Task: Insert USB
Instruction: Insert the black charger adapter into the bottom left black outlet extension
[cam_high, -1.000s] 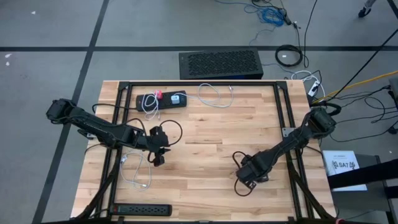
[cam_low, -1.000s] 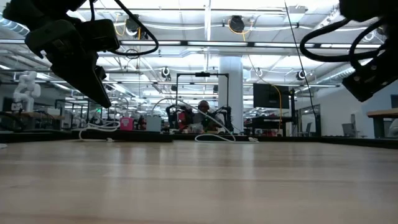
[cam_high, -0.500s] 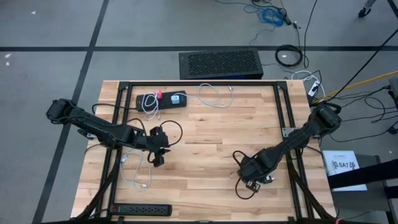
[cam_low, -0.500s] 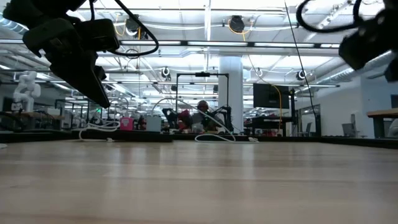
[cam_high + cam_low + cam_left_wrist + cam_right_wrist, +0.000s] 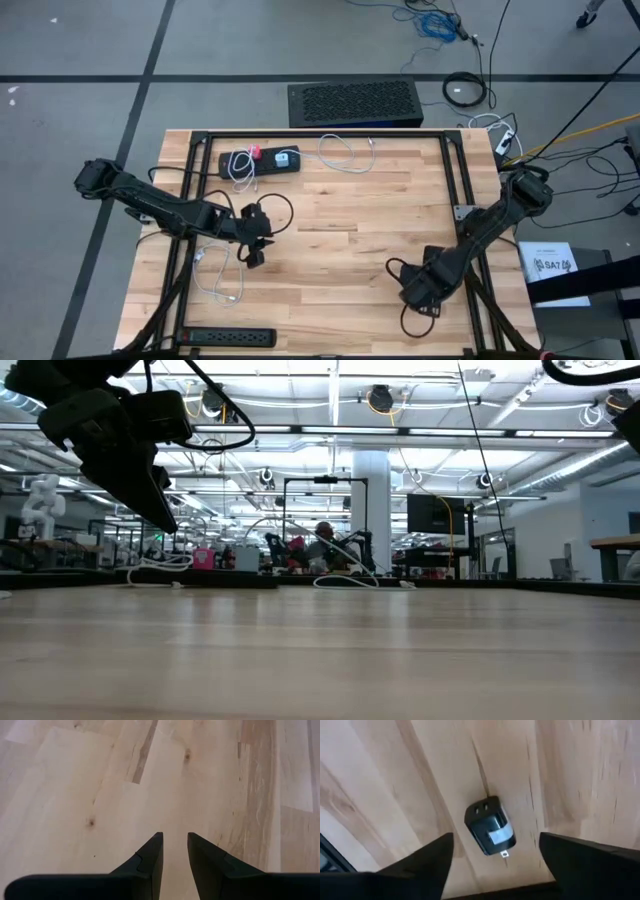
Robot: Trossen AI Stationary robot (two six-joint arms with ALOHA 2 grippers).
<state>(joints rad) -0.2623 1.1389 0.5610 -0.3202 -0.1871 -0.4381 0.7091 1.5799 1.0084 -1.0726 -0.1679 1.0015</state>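
So the wooden table (image 5: 340, 200) was mostly bare. My right gripper (image 5: 496, 851) hung with its fingers spread wide, gripping nothing, over the table's 5 o'clock area; the black USB charger (image 5: 490, 825) lay flat on the wood right between them. My left gripper (image 5: 174, 851) waited near 9 o'clock, fingers slightly apart, empty.

Left gripper (image 5: 254, 256) hovers over the left of the table (image 5: 330, 210); right gripper (image 5: 424, 296) near right, above a black USB charger.

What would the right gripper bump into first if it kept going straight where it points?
Probably the small black USB charger lying on the wooden table, straight ahead between the right gripper's wide-open fingers; how far off it lies is unclear.
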